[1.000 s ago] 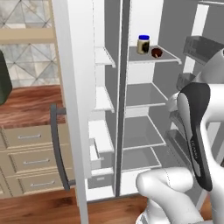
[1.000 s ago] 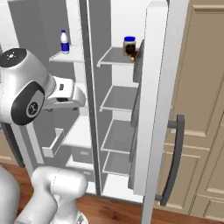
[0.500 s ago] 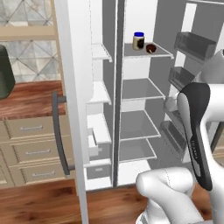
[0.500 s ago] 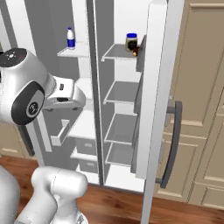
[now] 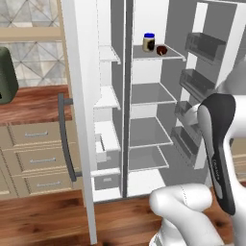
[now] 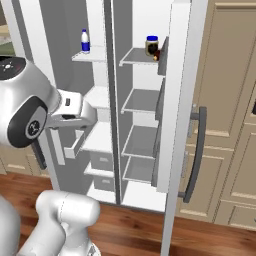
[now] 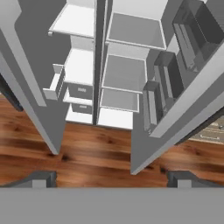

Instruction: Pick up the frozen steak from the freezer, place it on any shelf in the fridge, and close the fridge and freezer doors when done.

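Wood-brown floor (image 7: 87,148) lies under the tool (image 7: 111,178), whose two dark tips are seen spread wide at the bottom of the hand view, with nothing held between them. Beyond it, the appliance is shown with both doors swung out: the freezer door (image 5: 79,120) to the left of the centre partition (image 5: 128,96), the fridge door (image 6: 180,100) to the right of it. White shelves are stacked left of the partition, grey white-rimmed ones right of it. High up, left of the partition, a small bottle (image 6: 85,41) is stood on the top shelf. Right of the partition, also on the top shelf, a blue-lidded jar (image 5: 149,42) is set, and just beside it a small dark red-brown lump is taken to be the steak (image 5: 162,50); it appears to be lodged on the fridge side already, though this cannot be confirmed at such a size. Frozen, it is expected to be stiff, fairly light and slick with frost, and is best pinched across its narrow thickness, from the front edge.
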Controlling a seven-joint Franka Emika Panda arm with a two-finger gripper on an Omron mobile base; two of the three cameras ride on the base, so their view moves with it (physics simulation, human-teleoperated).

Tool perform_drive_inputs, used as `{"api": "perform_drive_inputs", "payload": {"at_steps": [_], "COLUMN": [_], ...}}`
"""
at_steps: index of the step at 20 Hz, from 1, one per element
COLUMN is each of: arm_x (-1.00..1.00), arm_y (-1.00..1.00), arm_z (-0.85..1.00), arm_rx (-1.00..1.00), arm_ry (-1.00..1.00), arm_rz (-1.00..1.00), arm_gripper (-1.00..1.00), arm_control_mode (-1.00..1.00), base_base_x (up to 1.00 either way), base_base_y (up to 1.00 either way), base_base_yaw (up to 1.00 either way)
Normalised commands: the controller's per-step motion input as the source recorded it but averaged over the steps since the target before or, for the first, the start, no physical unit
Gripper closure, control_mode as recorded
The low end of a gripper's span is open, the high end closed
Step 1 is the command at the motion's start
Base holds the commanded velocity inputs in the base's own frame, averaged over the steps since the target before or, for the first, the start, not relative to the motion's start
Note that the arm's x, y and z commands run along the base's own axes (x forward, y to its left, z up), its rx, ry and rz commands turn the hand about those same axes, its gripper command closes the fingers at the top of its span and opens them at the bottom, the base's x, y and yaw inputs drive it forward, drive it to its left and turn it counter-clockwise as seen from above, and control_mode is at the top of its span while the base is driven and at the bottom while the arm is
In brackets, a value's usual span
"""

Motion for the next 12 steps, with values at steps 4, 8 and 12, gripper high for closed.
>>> {"api": "perform_drive_inputs", "payload": {"at_steps": [4, 8, 12], "arm_x": [-0.41, -0.7, -0.94], "arm_y": [0.0, 0.25, 0.95], "arm_z": [0.06, 0.02, 0.0], "arm_rx": [0.0, 0.04, 0.06], "arm_ry": [0.0, 0.0, -0.05], "arm_rz": [0.0, 0.0, 0.0], "arm_gripper": [-1.0, -1.0, -1.0], "arm_control_mode": [-1.0, -1.0, -1.0], "base_base_x": [0.0, 0.0, 0.0], "base_base_y": [0.0, 0.0, 0.0], "base_base_yaw": [0.0, 0.0, 0.0]}}
